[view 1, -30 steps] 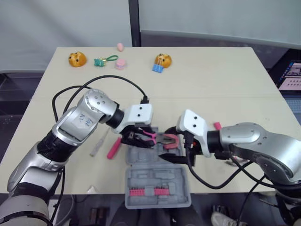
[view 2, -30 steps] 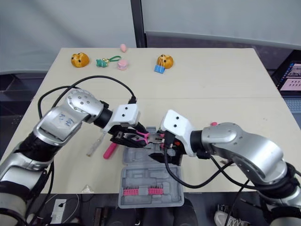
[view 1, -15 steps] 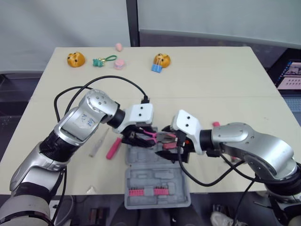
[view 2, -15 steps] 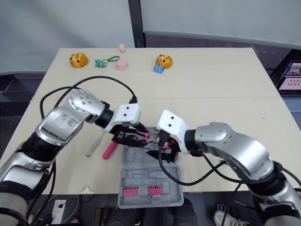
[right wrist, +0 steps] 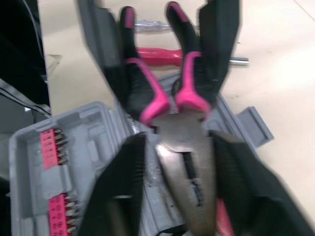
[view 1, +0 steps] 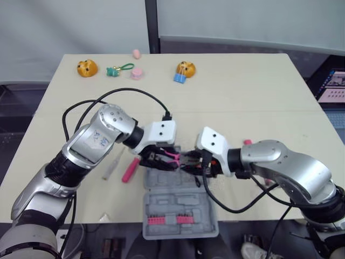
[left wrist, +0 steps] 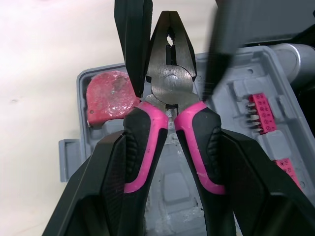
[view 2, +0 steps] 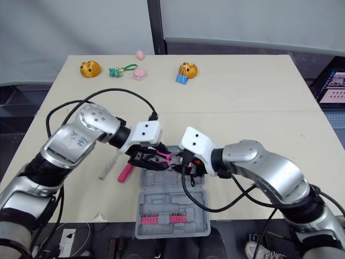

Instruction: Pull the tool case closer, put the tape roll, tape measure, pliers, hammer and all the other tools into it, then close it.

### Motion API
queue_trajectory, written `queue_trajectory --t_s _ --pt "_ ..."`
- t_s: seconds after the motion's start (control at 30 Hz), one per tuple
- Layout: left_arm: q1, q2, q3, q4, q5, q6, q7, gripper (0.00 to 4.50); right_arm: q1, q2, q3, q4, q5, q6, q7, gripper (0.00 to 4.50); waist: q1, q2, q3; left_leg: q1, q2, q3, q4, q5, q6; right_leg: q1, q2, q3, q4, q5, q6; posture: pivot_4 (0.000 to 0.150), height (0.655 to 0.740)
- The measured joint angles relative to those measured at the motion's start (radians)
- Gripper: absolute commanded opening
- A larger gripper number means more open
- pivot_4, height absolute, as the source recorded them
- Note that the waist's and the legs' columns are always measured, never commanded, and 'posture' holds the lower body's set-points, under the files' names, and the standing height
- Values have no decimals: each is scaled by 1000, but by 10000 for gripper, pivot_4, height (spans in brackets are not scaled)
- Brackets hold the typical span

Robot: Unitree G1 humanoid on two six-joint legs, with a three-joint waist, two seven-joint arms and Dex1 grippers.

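Observation:
The pink-and-black pliers (left wrist: 170, 73) hang over the far end of the open grey tool case (view 1: 178, 208). My left gripper (view 1: 161, 159) is shut on their handles. My right gripper (right wrist: 182, 162) faces it from the right, and its fingers (right wrist: 123, 187) stand on both sides of the metal head, not yet shut on it. A red tape measure (left wrist: 108, 96) lies in a corner pocket of the case. A row of pink bits (view 1: 172, 220) sits near its front edge.
A pink-handled tool (view 1: 129, 170) and a clear-handled screwdriver (view 1: 113, 164) lie on the table left of the case. A small pink item (view 1: 248, 143) shows behind my right arm. Several small toys, including an orange one (view 1: 86, 68), line the table's far edge.
My right gripper has moved left to the pliers' head and its fingers have closed in around it. The left gripper has kept the pliers in place.

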Motion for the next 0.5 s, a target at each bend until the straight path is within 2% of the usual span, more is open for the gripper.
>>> queue_trajectory --t_s 0.33,0.4,0.43,0.5 --pt "3 -6 0 -3 0 14 1 23153 0 0 0 1 -14 4 20 9915 0 0 0 0 0 0 0 0 0 0 0 0 0 0 0 1500 7121" --pt "3 -6 0 -3 0 15 2 33311 0 0 0 1 -14 4 21 9915 0 0 0 0 0 0 0 0 0 0 0 0 0 0 0 1500 7121" --pt "3 -10 3 -3 -1 17 12 36295 0 2 0 1 -15 5 21 9915 0 0 0 0 0 0 0 0 0 0 0 0 0 0 0 1500 7121" --pt "3 -22 14 -3 -9 25 24 45000 0 7 1 1 -14 6 21 9915 0 0 0 0 0 0 0 0 0 0 0 0 0 0 0 1500 7121"
